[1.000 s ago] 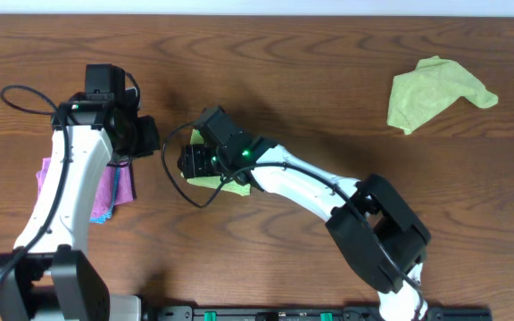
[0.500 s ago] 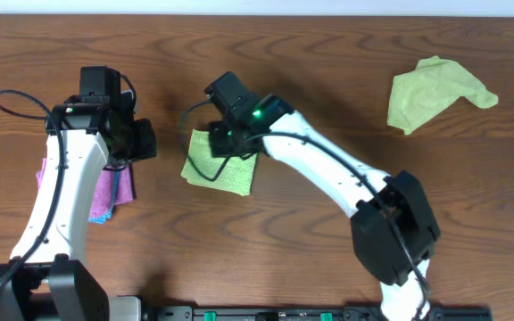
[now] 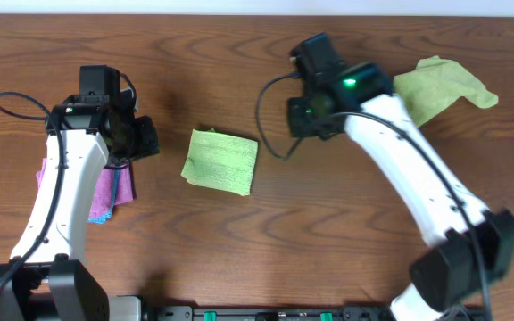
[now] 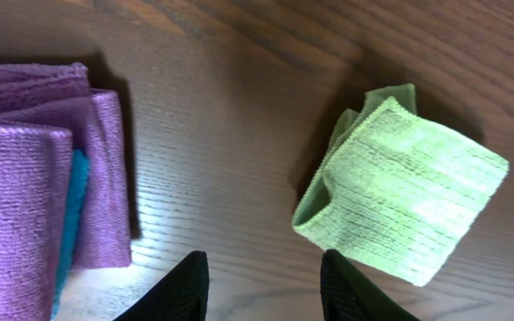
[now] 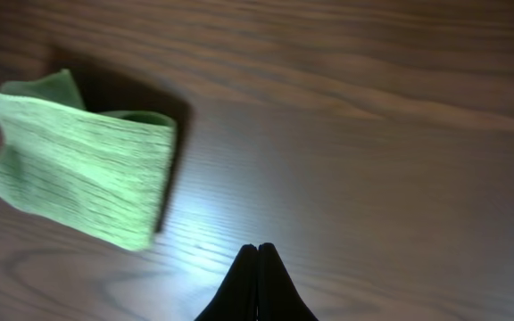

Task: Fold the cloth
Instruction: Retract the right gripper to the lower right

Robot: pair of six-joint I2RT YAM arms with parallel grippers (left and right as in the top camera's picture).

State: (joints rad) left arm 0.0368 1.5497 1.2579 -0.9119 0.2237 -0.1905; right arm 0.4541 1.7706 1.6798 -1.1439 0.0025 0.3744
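A folded green cloth point(image 3: 221, 160) lies flat as a small rectangle on the wooden table, left of centre; it also shows in the left wrist view point(image 4: 404, 201) and the right wrist view point(image 5: 78, 183). A second green cloth point(image 3: 437, 92) lies crumpled and unfolded at the far right. My left gripper point(image 3: 145, 138) hovers left of the folded cloth, open point(image 4: 261, 272) with only bare wood between its fingers. My right gripper point(image 3: 294, 120) is to the right of the folded cloth and clear of it, shut point(image 5: 258, 254) on nothing.
A stack of folded purple cloths with a blue one in it point(image 3: 110, 189) lies at the left under my left arm, seen also in the left wrist view point(image 4: 34, 178). A black cable point(image 3: 270, 125) loops beside my right gripper.
My right arm has let go of the folded green cloth, swung right and back, and shut its jaws. The left gripper has opened a little and stayed in place.
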